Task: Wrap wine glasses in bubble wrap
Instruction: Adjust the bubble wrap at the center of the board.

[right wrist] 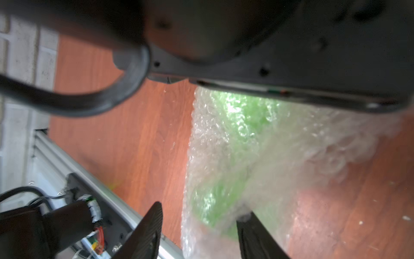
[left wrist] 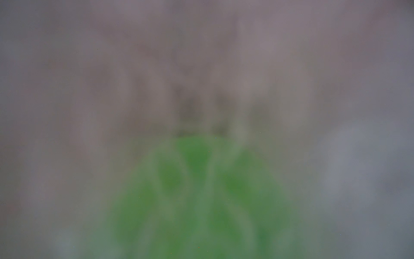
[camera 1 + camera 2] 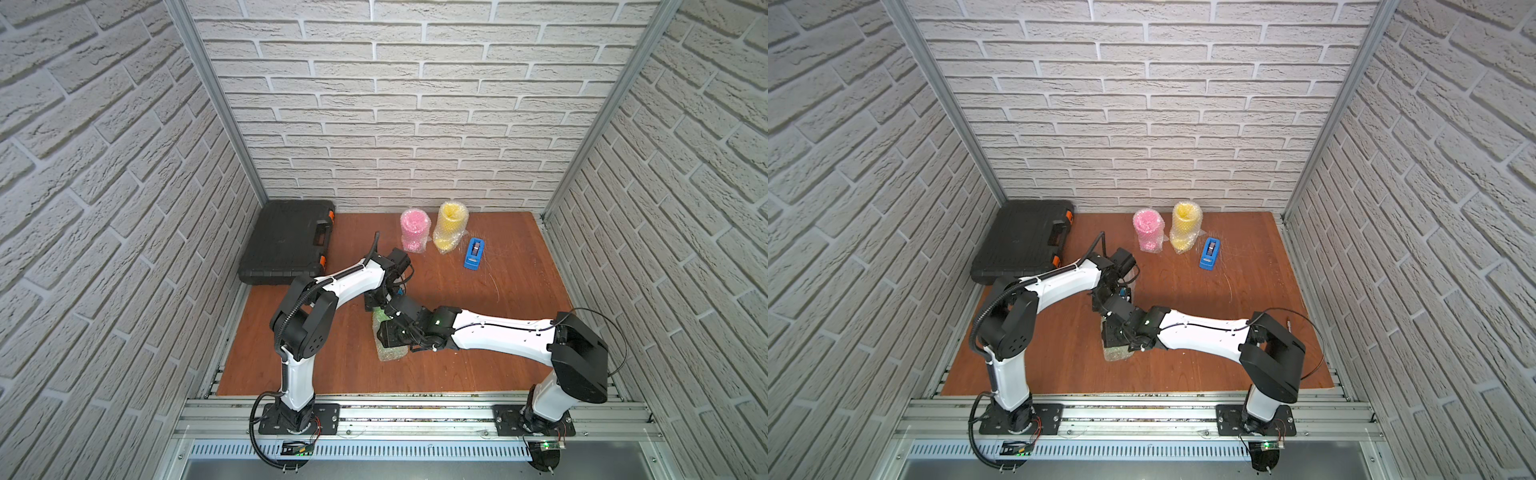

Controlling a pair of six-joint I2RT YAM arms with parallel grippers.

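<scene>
- Brick-walled cell, wooden tabletop; lime green goblet lies mid-table, rolled in bubble wrap.
- Right gripper: jaws parted around the wrap's edge, not pinching it.
- Left gripper over the bundle; its jaw state cannot be told.

Bubble-wrapped plastic goblets: three – pink goblet, yellow goblet, lime green goblet. Blue tape dispenser: one. Black plastic tool case: one. White-and-black robot arms: two – left arm, right arm.
</scene>
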